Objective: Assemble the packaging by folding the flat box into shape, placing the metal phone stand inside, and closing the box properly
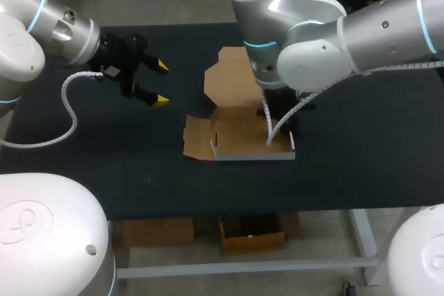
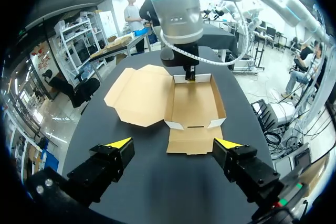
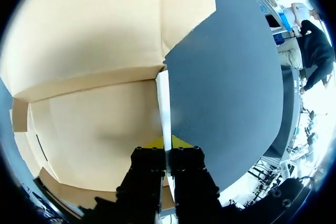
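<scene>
Even overhead light glints on the right arm [image 1: 312, 39] and casts a soft shadow inside the box [image 3: 94, 129].

No lettering, label or number can be read on the box [image 1: 239, 136].

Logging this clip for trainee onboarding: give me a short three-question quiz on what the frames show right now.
1. True or false: the left gripper is shut on the cardboard box.
2. What does the right gripper pinch? A) the lid B) the box's side wall C) a phone stand
3. Is a phone stand visible inside the box?
Key: 1 false, it hovers open, apart from the box. 2 B. 3 No, its inside is bare cardboard.
</scene>
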You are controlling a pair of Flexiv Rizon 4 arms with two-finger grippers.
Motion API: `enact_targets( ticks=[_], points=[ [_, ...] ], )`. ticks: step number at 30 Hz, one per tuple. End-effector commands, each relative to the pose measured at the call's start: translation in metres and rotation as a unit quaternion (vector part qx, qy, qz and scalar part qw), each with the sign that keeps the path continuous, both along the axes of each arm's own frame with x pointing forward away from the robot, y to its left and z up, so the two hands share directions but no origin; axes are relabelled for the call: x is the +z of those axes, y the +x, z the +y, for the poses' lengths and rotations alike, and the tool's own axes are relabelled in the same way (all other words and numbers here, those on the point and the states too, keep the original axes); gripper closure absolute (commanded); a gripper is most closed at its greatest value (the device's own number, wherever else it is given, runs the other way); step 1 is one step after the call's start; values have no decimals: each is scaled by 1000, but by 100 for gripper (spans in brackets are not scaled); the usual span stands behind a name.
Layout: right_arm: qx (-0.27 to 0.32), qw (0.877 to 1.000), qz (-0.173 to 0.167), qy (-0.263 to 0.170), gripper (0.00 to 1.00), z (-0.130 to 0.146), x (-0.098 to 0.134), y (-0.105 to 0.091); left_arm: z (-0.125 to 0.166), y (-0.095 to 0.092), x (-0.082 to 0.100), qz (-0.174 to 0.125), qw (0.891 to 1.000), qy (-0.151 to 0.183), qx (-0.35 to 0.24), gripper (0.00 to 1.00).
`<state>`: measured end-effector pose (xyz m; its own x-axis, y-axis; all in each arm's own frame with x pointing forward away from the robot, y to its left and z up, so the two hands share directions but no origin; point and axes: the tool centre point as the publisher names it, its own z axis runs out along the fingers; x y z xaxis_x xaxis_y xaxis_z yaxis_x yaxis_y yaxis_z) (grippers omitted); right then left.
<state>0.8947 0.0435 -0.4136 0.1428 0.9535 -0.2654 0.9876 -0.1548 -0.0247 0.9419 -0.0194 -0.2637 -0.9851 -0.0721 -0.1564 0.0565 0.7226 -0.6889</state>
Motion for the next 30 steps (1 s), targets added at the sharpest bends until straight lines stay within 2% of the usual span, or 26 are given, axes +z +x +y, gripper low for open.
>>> enact_targets(
  ticks=[1, 5, 11, 21, 30],
  points=[
    [10, 999, -9, 50, 100, -10, 0, -4, 0, 0, 1, 1, 1000, 1, -1, 0],
    [20, 996, -11, 83, 100, -10, 0, -5, 0, 0, 1, 1, 1000, 1, -1, 0],
    [29, 994, -9, 106, 100, -9, -1, -6, 0, 0, 1, 1, 1000, 1, -1, 0],
    [44, 991, -7, 123, 100, -4, 0, -4, 0, 0, 1, 1, 1000, 1, -1, 0],
    [47, 992, -2, 120, 100, -2, 0, -3, 0, 0, 1, 1, 1000, 1, -1, 0]
  ],
)
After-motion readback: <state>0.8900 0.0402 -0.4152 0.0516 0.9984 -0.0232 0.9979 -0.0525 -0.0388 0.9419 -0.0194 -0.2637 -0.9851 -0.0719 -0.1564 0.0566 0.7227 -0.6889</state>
